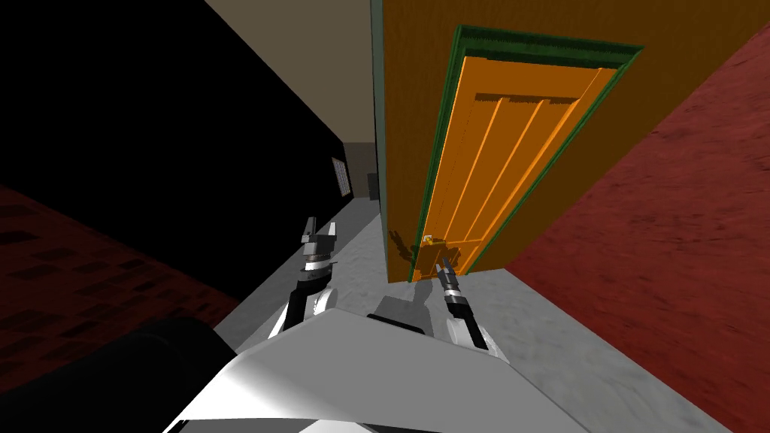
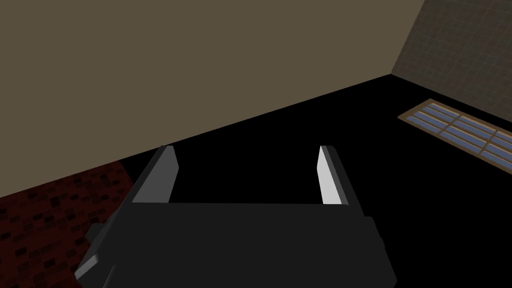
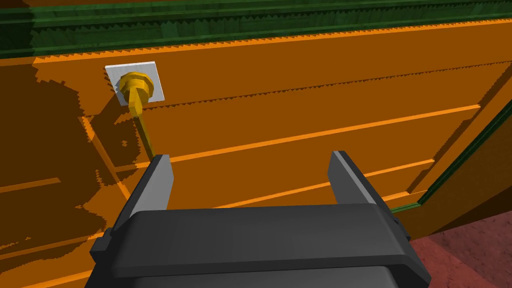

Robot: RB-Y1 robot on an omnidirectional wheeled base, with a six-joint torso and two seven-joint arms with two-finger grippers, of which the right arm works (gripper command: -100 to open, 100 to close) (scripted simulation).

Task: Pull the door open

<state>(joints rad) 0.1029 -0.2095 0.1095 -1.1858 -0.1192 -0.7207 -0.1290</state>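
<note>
An orange panelled door (image 1: 496, 158) stands in a green frame (image 1: 440, 143), set in a brown-orange wall. Its yellow lever handle (image 3: 136, 100) sits on a small white plate (image 3: 134, 82); in the head view the handle (image 1: 430, 242) is just beyond my right gripper (image 1: 445, 264). In the right wrist view my right gripper (image 3: 250, 165) is open, close to the door face (image 3: 310, 115), with the lever's tip touching or just beside the outer side of one finger (image 3: 159, 180), not between the two. My left gripper (image 1: 319, 233) hangs open away from the door, with nothing between its fingers (image 2: 327, 175).
A dark red wall (image 1: 677, 248) runs along the right of the door. Grey floor (image 1: 361, 255) leads past the wall's edge into a passage with a black area on the left. A small barred window (image 1: 341, 175) shows far back.
</note>
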